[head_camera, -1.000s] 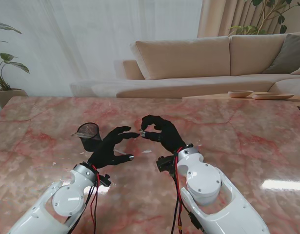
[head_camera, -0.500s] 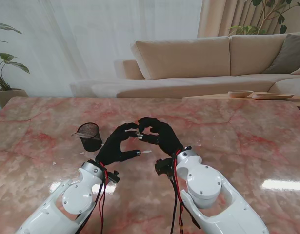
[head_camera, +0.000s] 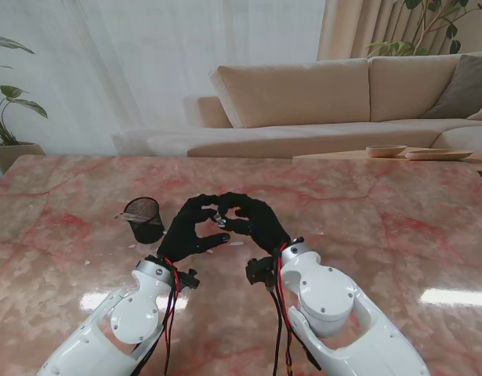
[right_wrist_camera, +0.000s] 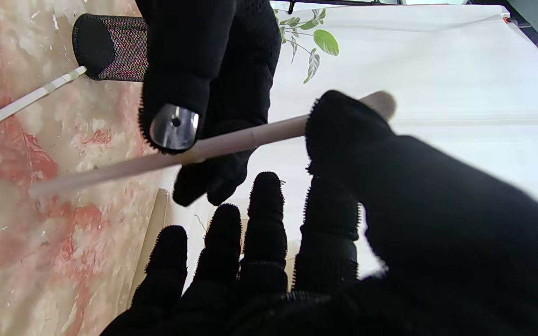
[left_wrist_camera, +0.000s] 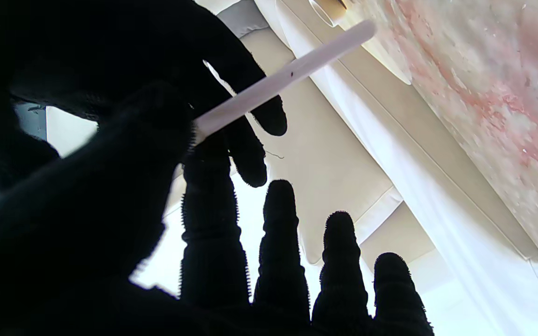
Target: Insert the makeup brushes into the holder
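Farthest toward the left edge of the pink marble desk: black mesh cylindrical holder, upright, one pale brush already leaning across its rim. In the right wrist view, another white slim brush lying flat on the desk, its tip just beside the holder's base.

Next along, left robot hand: moved slightly inward over the last second, fingertips already close to its partner's. Thumb and forefinger still open around the pale pink slim makeup brush handle, other fingers spread loose.

Then right robot hand: fingers curled on the same handle, gripping nearer its far end. Brush held off the desk, roughly upright, midway between the hands, near the middle of the desk.

Reads as a hand-over or regrip in progress, both hands at one brush. Probably left grip to close and right to let go next, then brush carried left to the holder. Insertion of this brush not yet done.
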### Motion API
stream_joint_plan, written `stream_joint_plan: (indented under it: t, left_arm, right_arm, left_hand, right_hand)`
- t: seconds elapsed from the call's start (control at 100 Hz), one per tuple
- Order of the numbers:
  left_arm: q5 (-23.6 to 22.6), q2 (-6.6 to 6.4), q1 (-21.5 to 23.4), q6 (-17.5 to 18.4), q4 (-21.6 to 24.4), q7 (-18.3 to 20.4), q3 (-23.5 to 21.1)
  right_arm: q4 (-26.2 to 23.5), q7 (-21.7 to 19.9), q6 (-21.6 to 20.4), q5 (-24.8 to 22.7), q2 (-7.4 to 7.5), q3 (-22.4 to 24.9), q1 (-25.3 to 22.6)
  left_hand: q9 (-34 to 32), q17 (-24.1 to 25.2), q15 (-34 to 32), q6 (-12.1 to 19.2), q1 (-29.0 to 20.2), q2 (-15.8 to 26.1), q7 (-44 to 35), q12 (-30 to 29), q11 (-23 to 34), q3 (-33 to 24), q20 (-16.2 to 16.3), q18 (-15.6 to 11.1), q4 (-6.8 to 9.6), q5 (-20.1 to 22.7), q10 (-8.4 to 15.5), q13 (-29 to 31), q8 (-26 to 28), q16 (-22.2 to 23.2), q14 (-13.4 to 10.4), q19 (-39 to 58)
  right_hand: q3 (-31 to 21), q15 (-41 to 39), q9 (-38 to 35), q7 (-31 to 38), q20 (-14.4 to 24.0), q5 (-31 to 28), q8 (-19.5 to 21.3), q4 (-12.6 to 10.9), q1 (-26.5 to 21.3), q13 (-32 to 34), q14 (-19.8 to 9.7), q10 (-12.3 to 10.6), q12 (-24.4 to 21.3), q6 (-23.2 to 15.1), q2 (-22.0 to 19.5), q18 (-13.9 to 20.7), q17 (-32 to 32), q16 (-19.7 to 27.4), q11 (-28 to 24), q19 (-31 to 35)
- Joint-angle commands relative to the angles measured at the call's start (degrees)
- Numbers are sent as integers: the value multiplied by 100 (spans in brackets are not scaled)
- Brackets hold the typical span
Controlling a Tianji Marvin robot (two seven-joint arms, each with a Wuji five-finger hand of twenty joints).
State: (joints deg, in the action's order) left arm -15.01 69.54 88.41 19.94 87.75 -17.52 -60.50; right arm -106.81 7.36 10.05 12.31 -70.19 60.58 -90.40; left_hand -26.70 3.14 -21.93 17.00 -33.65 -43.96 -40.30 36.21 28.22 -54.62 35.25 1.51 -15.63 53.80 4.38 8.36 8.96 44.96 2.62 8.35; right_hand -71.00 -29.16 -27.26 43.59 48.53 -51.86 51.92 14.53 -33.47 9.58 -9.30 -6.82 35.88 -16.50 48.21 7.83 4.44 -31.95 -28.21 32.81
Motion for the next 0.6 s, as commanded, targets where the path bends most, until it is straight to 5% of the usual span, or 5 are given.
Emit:
stream_joint_plan:
  t: [0.0, 0.22, 0.49, 0.57, 0.59]
  left_arm:
    - [-30, 44, -2, -8, -32, -92, 19]
    - [-143, 61, -24, 5, -78, -214, 16]
    - [-516, 22, -37, -53, -54, -306, -27]
    - [-578, 19, -28, -57, -31, -330, -39]
    - [-589, 19, -25, -59, -25, -340, -42]
  right_arm:
    - [37, -90, 3, 57, -13, -2, -35]
    - [61, -100, 9, 91, -15, -3, -23]
    - [100, -114, 37, 7, -11, -20, 11]
    - [111, -122, 49, -7, -9, -21, 24]
    - [114, -121, 50, -13, -9, -22, 27]
  left_hand:
    - [-191, 82, -198, 305, -216, -98, -314, 86, 120, 95, 149, -74, -80, 349, 303, 210, -210, 17, -36, 159]
    - [-377, 89, -266, 228, -352, 51, -845, 94, 177, 45, 233, -131, 17, 754, 396, 272, -601, 19, -83, 156]
    - [-984, 110, -601, 259, 188, -746, -1259, 186, 432, -1119, 645, -183, -501, 1164, 468, 601, -1054, 113, -119, 422]
    - [-1545, 71, -1006, 306, 264, -800, -1370, 700, 1089, -1199, 872, -134, -575, 1171, 500, 1048, -1035, 441, -16, 760]
    - [-1824, 75, -1069, 279, 253, -804, -1375, 1366, 1258, -1197, 864, -116, -574, 1172, 491, 1207, -1042, 569, 17, 914]
  right_hand:
    - [-304, -18, 104, 749, 177, -491, 180, -295, -293, -157, -56, -43, -78, -187, -352, 111, 34, 1, 34, -75]
    - [-293, -30, 108, 763, 186, -480, 173, -299, -308, -162, -47, -33, -79, -176, -362, 105, 34, -10, 34, -67]
    - [-172, -24, 128, 751, 191, -432, 122, -286, -346, -166, -35, -12, -85, -150, -433, 92, 40, -12, 49, -72]
    - [-108, -19, 126, 749, 193, -413, 98, -288, -393, -166, -32, -10, -84, -125, -452, 87, 43, -12, 50, -76]
    - [-100, -18, 126, 749, 193, -414, 92, -288, -392, -166, -32, -10, -84, -117, -448, 85, 43, -12, 51, -76]
